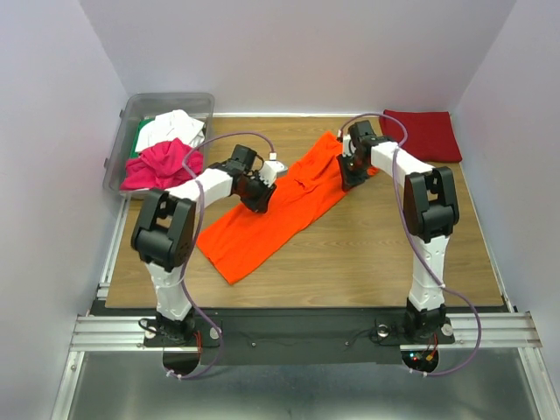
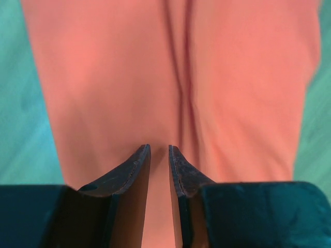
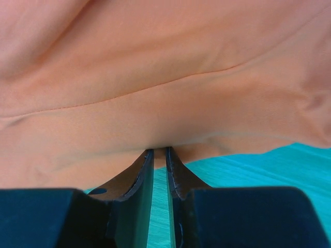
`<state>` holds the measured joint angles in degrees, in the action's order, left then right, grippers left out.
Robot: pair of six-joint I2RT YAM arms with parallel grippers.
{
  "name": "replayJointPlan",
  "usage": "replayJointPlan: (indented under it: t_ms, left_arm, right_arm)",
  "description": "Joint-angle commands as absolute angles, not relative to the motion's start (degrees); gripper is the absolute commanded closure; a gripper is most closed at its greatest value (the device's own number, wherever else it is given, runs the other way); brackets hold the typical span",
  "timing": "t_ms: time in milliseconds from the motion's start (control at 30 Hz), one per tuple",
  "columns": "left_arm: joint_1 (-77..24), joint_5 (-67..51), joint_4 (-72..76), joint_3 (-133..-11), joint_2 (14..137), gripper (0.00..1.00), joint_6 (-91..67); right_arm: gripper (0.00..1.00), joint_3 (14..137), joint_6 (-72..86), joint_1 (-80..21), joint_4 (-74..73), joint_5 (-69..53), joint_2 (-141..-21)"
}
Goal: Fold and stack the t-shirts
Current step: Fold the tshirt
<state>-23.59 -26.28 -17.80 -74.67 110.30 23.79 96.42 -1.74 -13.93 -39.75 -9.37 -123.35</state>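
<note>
- The orange t-shirt (image 1: 271, 223) is laid diagonally across the table (image 1: 385, 254).
- One edge of it is pinched by the right gripper (image 3: 160, 150), whose fingers are almost closed.
- The left gripper (image 2: 159, 148) is set over the cloth with its fingers narrowly parted; whether anything is held cannot be told.

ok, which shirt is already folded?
The dark red shirt at the far right corner: a neat flat rectangle. The orange shirt lies spread out in the middle; the magenta shirt and white shirt are crumpled in the bin.
</note>
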Motion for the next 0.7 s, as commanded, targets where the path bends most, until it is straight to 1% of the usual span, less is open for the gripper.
replayJointPlan:
  t_ms: [0,167,233,333,433,500,633,667]
  left_arm:
    - [-23.9,-23.5,-21.6,-70.3,99.5,0.67,30.4]
    - [-23.7,-18.1,-23.6,-64.9,96.2,0.67,36.3]
    - [-23.8,-14.9,-23.3,-60.5,94.7,0.67,38.8]
    - [-23.8,-13.6,-23.1,-57.7,94.0,0.68,41.3]
    - [-23.8,-12.2,-23.5,-54.1,93.8,0.70,42.9]
    - [-24.0,-12.0,-23.9,-51.7,93.7,0.74,44.6]
    - [-26.5,-12.4,-25.3,-47.8,92.9,0.78,46.4]
    - [-27.5,-12.7,-25.9,-47.2,92.8,0.79,46.6]
  right_arm:
    - [0.78,100.2,-1.9,-13.7,-38.0,-8.5,-119.4]
    - [0.78,102.1,-2.2,-13.8,-38.1,-4.7,-122.7]
    - [0.78,102.3,-2.5,-13.7,-38.1,-4.2,-125.3]
    - [0.78,102.9,-2.6,-13.7,-38.0,-4.3,-128.1]
    - [0.79,105.3,-3.1,-13.8,-38.0,-3.9,-132.0]
    - [0.79,107.0,-3.3,-13.8,-38.0,-3.3,-135.0]
    - [0.79,114.7,-4.7,-13.8,-37.9,-2.5,-141.1]
    - [0.79,118.7,-4.9,-13.7,-37.9,-2.6,-142.4]
